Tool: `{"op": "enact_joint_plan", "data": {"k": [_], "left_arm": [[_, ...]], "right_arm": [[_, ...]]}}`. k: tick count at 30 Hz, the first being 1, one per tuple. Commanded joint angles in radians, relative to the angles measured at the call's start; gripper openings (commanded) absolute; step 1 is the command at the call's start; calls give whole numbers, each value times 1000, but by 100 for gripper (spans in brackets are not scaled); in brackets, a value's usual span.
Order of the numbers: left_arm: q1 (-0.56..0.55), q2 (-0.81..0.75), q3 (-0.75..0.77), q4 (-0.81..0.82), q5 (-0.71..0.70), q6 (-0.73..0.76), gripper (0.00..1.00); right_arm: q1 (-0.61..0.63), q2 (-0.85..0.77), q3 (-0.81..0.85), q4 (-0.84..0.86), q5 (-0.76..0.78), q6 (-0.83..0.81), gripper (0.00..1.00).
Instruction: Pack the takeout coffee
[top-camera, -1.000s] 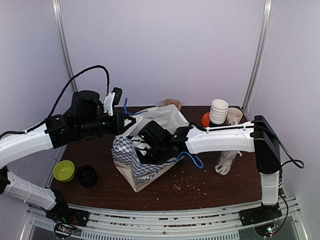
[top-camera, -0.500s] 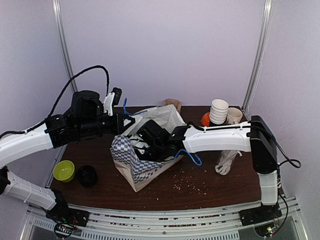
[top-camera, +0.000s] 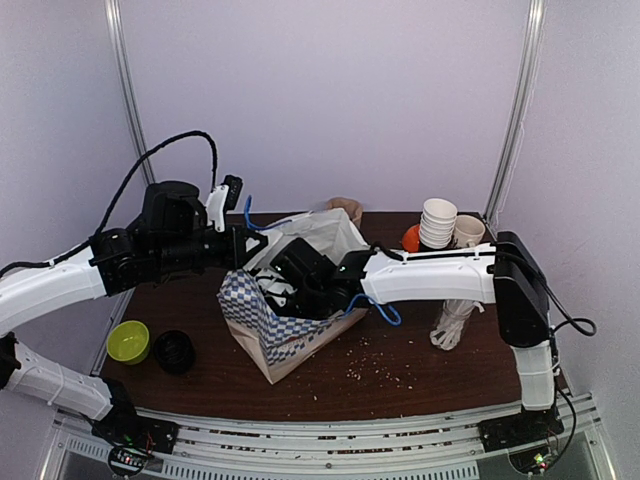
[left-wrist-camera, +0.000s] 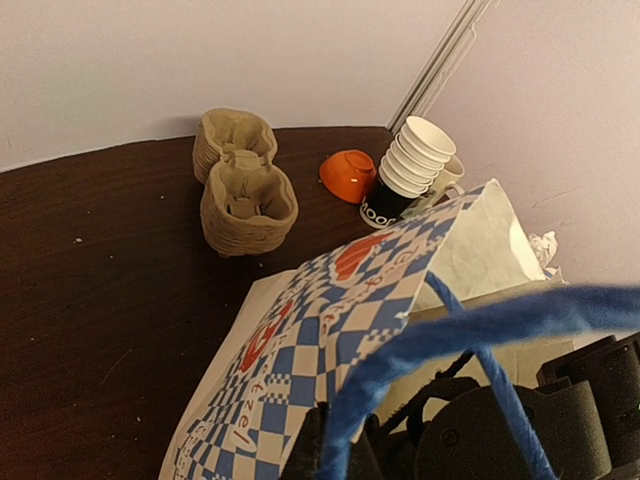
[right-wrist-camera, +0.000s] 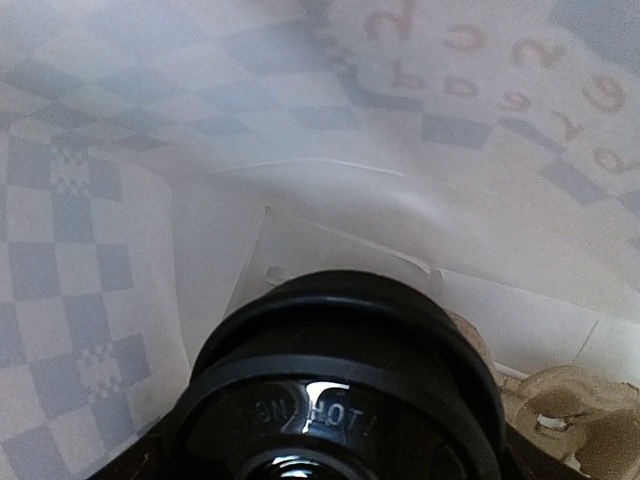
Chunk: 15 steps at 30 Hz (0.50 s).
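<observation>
The left gripper (top-camera: 243, 240) is pinched on the bag's rim, holding it open mid-table; if the rim slips, the mouth may fall on the cup (right-wrist-camera: 335, 400), which sits deep inside beside the tray (right-wrist-camera: 560, 405). The right gripper (top-camera: 298, 285) reaches inside too; whether it grips the cup I cannot tell. The bag wall crowds it. A cup stack (top-camera: 437, 222) and straws (top-camera: 452, 322) stand near the right edge.

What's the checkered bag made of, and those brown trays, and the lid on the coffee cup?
The checked bag looks like matte paper: it creases and light glows through. The stack of brown carrier trays is likely moulded pulp, rough and dull. The coffee cup has a probably plastic lid: dark, smooth, with a glint.
</observation>
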Motion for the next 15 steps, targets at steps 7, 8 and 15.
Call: {"op": "enact_joint_plan", "data": {"k": [7,8,15], "left_arm": [[-18,-8,15,38,85,-2,0],[-18,-8,14,38,84,-1,0],[-18,-8,12,36,82,0,0]], "right_arm": [[4,216,-83,-293,-7,-24,67],[4,221,-81,-294,-7,-24,67],[4,211,-63,-312,-17,-18,72]]}}
